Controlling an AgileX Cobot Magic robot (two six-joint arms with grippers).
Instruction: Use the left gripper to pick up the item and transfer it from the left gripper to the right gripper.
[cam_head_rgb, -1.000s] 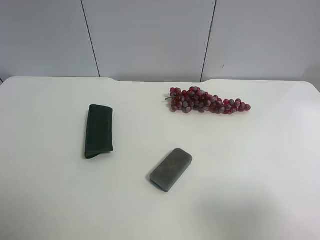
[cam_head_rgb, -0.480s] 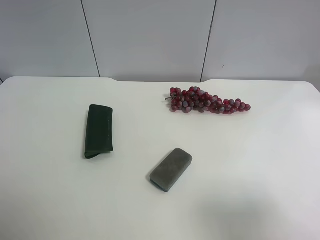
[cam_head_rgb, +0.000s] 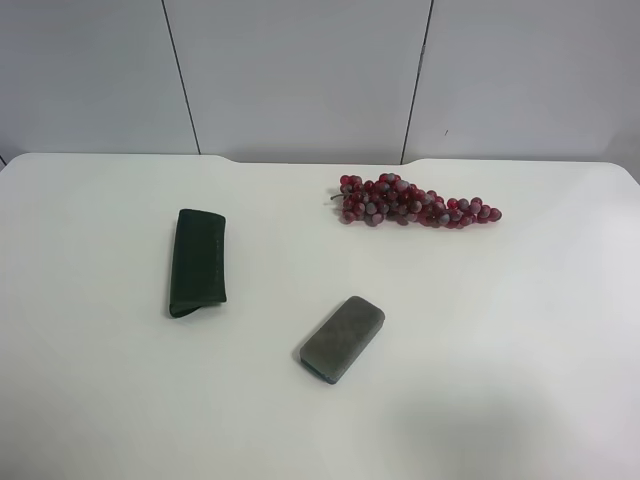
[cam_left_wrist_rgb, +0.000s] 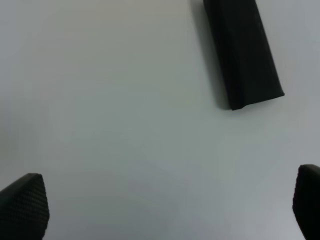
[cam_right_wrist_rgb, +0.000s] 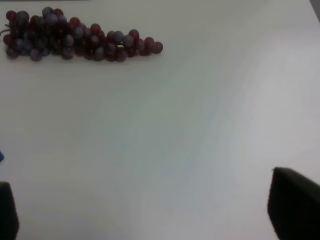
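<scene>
**Exterior high view.** A white table (cam_head_rgb: 500, 380) stands against pale grey wall panels (cam_head_rgb: 300, 70). Three objects lie on it, well apart from one another.

- (a) The dark green soft case (cam_head_rgb: 197, 262), the object to be picked up, lies flat toward this view's left. Its long axis runs roughly from the near side of the table to the far side, and nothing touches it. Its near end looks slightly folded at one corner.
- (b) A grey block (cam_head_rgb: 342, 339) with rounded corners, shorter than the case, lies diagonally near the middle of the table, closer to the camera than the case.
- (c) A bunch of red-purple grapes (cam_head_rgb: 415, 202) lies lengthwise toward the far side at the view's right, its short stem pointing to the view's left.

The arms show only in their own wrist views.

**Left wrist view.** The left hand (cam_left_wrist_rgb: 165, 205) is released. Its two black, fine-textured fingertips (cam_left_wrist_rgb: 22, 207) stand wide apart over bare table with nothing between them. The case (cam_left_wrist_rgb: 242, 52) lies ahead of the hand, off to one side of its midline and clear of both fingertips.

**Right wrist view.** The right hand (cam_right_wrist_rgb: 150, 207) is likewise released. Its black fingertips (cam_right_wrist_rgb: 295, 205) are wide apart over bare table and grasp nothing. The grapes (cam_right_wrist_rgb: 75, 42) lie ahead, well apart from it.

Lettering, if any, on the case or the block cannot be made out.
</scene>
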